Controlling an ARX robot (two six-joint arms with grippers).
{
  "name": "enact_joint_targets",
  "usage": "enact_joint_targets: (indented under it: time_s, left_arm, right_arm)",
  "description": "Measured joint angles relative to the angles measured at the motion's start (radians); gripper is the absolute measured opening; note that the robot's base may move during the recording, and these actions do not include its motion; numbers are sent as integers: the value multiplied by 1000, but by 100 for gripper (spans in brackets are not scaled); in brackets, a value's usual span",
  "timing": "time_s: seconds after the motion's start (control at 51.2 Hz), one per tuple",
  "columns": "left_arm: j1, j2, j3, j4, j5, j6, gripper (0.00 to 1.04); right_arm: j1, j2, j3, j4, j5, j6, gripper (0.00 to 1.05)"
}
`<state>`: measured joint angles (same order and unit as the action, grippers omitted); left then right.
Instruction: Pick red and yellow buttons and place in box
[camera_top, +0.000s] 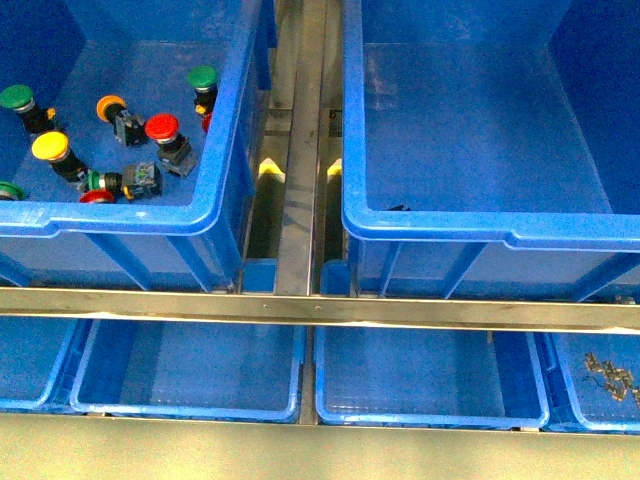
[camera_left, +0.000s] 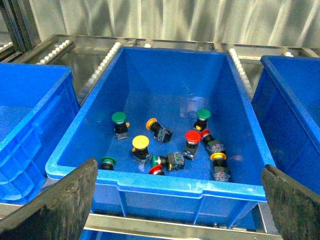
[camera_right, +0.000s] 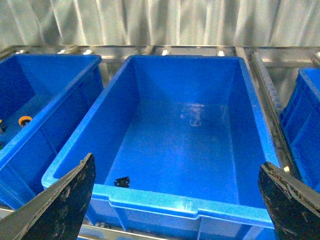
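- The box (camera_top: 480, 228), a deep blue crate on the right, is sitting with a small black scrap (camera_right: 122, 182) lying by its near wall.
- The neighbouring blue crate (camera_top: 120, 218), on the left across a steel rail (camera_top: 300, 150), is holding a scatter of push-buttons.
- The left gripper (camera_left: 178, 165) is facing that crate, its dark fingers (camera_left: 65, 200) spread wide and gripping nothing.
- The right gripper (camera_right: 176, 161) is looking into the box, its fingers (camera_right: 62, 202) splayed apart, nothing between them.
- The red button (camera_top: 162, 128) is resting mid-floor in the left crate, well apart from the box.
- The yellow button (camera_top: 50, 147) is lying in the same crate, nearer its left wall.
- A green-capped button (camera_top: 202, 77) and an orange-capped button (camera_top: 110, 106) are lying behind them.
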<state>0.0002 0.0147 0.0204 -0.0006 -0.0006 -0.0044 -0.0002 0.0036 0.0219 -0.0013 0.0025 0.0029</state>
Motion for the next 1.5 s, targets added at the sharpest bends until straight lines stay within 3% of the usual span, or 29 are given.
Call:
enact_joint_targets:
  time_s: [1.504]
  left_arm:
    - [0, 0, 0, 0, 0, 0, 97]
  right_arm:
    - [0, 0, 0, 0, 0, 0, 98]
